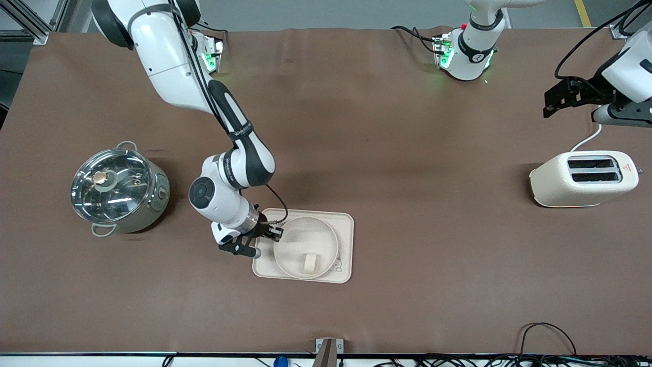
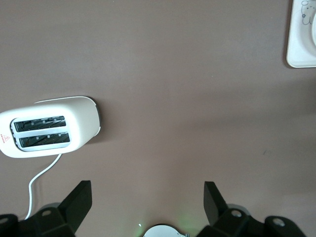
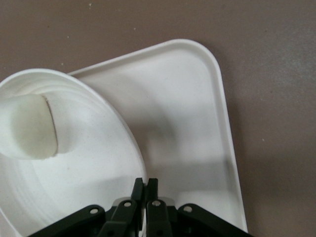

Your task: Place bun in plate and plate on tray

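The round cream plate (image 1: 299,238) lies on the rectangular cream tray (image 1: 346,239), nearer to the front camera than the table's middle. The small cream bun (image 1: 309,262) lies in the plate, on the part nearest that camera. My right gripper (image 1: 272,235) is shut on the plate's rim at the side toward the right arm's end. In the right wrist view its gripper (image 3: 145,181) pinches the rim of the plate (image 3: 89,168), with the bun (image 3: 27,127) inside and the tray (image 3: 187,123) beneath. My left gripper (image 1: 550,104) waits open above the toaster, nothing between its fingers (image 2: 81,197).
A cream toaster (image 1: 583,178) with a white cord stands at the left arm's end, seen too as the toaster (image 2: 49,126) in the left wrist view, where a tray corner (image 2: 301,44) shows. A lidded steel pot (image 1: 118,187) stands at the right arm's end.
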You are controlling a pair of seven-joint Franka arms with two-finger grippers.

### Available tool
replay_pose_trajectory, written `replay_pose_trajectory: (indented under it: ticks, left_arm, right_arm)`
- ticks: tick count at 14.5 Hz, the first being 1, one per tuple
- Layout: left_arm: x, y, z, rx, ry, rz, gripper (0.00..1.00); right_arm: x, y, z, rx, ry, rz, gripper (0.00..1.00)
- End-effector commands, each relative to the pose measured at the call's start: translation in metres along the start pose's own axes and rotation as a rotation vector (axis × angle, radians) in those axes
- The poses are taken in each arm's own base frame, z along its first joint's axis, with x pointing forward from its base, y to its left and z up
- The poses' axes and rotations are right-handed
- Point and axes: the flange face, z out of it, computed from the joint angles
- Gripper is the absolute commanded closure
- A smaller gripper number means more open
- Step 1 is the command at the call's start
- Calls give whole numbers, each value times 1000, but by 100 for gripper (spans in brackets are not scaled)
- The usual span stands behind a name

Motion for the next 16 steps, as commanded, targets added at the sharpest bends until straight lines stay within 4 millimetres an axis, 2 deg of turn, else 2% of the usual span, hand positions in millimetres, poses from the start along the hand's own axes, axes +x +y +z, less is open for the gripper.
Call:
replay_pose_trajectory:
  ticks: [1,2,3,4,6,8,9,12,14,16]
  left_arm:
    - [-1,-4,2,-4,3,2,0]
    - [-2,-5,2,-4,1,0,0]
    - [-1,-5,3,-4,0,0,0]
    - [2,-7,7,-6,-9,-4,0]
    - [8,-8,14,-7,-14,-4,0]
    - [9,-9,8,-7,5,-7,0]
    - [9,-9,6,-7,8,-9,0]
    - [7,-9,2,-6,12,-26,0]
    - [5,-23,1,-8,12,-62,0]
    - [3,-23,-1,-7,15,-87,0]
  right_arm:
    - [23,4,-16,11,-36,37,57]
    - [27,5,-23,11,-52,40,33]
    - [32,5,-32,8,-44,23,0]
    - [32,-3,-46,9,-29,-9,0]
    - [54,13,-87,-59,10,-60,0]
    - [64,24,-131,-118,37,-184,0]
    - [75,38,-155,-131,56,-201,0]
    - [85,90,-239,-196,23,-177,0]
    - [83,124,-290,-236,11,-206,0]
    - [79,153,-340,-259,-4,-260,0]
